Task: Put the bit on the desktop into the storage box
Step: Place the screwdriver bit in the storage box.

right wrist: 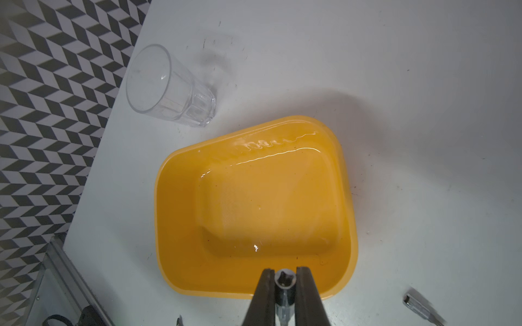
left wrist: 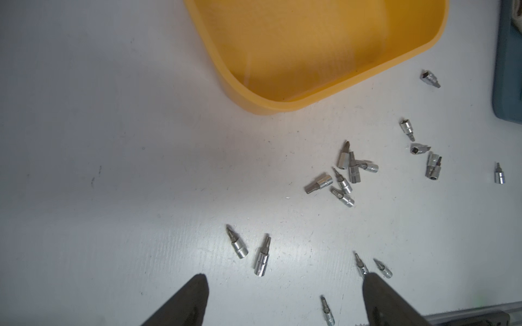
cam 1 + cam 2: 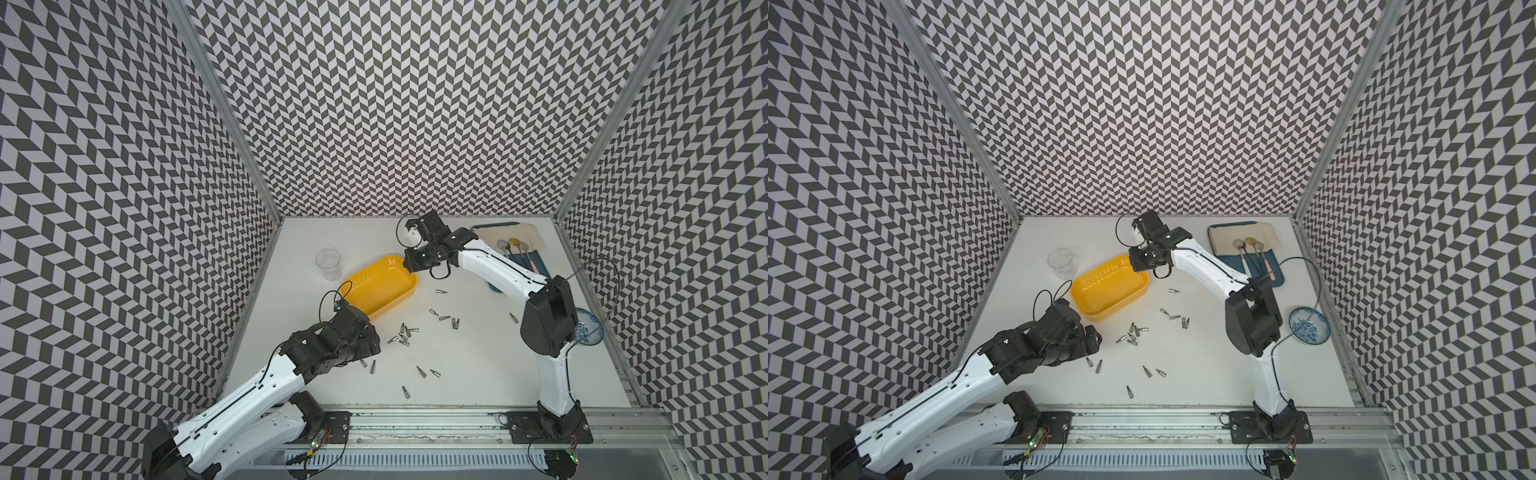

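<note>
In a top view the left arm reaches from lower left toward centre, the left gripper spread wide; the right arm bends from lower right to centre, the right gripper clamped on a bit.

**One small reflection, no legible words**

The only thing like a marking is a small white reflection on an end wall of the yellow storage box, the end turned toward the far edge of the desktop. It shows in both top views but is not lettering. Nothing carries readable text.
</note>
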